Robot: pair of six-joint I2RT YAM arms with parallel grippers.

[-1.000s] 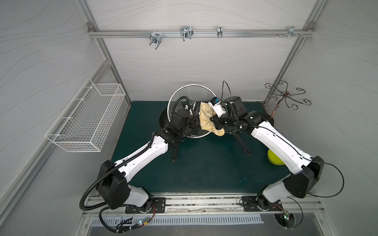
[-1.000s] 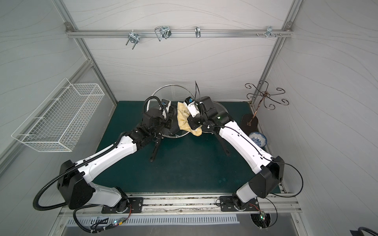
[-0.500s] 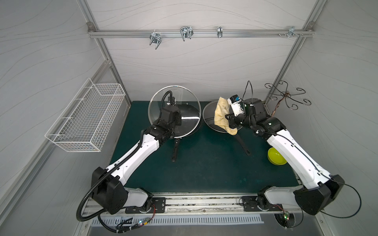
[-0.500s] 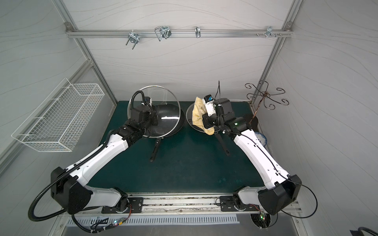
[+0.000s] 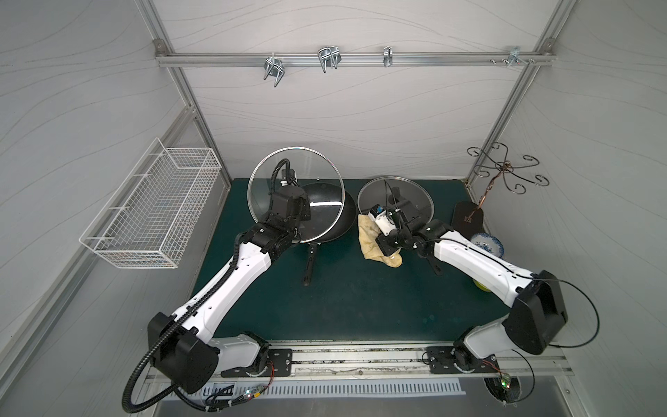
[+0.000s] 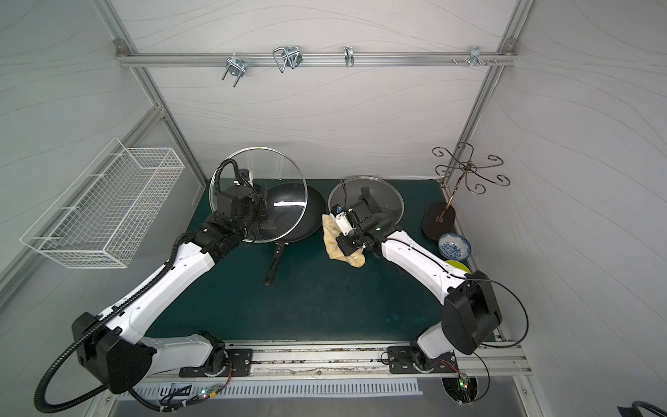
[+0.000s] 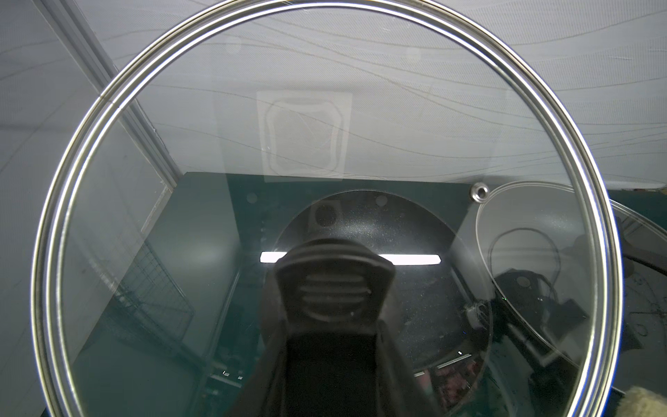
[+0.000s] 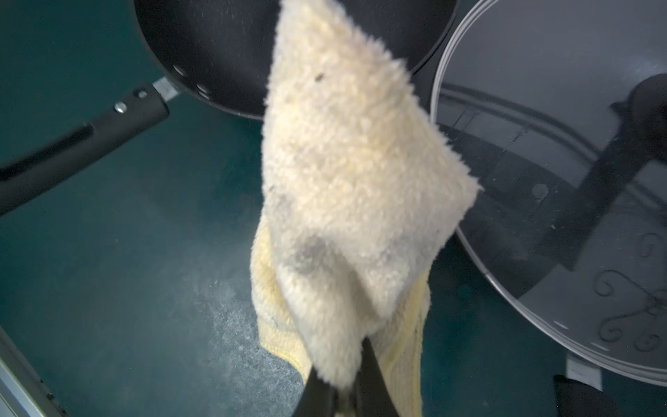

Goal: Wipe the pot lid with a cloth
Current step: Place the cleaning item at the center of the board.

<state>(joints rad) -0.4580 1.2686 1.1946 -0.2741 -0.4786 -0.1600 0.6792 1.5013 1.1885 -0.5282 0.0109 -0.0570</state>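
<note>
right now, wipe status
Left end effector grips large round glass pot lid, raised. Right end effector shut on pale yellow terry cloth, off lid. Nothing between.

White wire basket (image 5: 148, 224); black pan (image 8: 216, 47); patterned bowl (image 6: 454, 246).

The cell is enclosed by pale grey, wavy-lined wall panels (image 5: 361, 108) framed by aluminium posts (image 5: 178, 85). Across the upper part of both top views a metal rail (image 5: 451, 57) hung with hooks (image 5: 274, 68) is mounted. A white wire basket (image 5: 155, 213) is fixed at the frame's left, and a scrolled metal stand (image 5: 504, 166) is set at its right. The floor is covered by a dark green mat (image 5: 353, 307). Everything is lit evenly.
</note>
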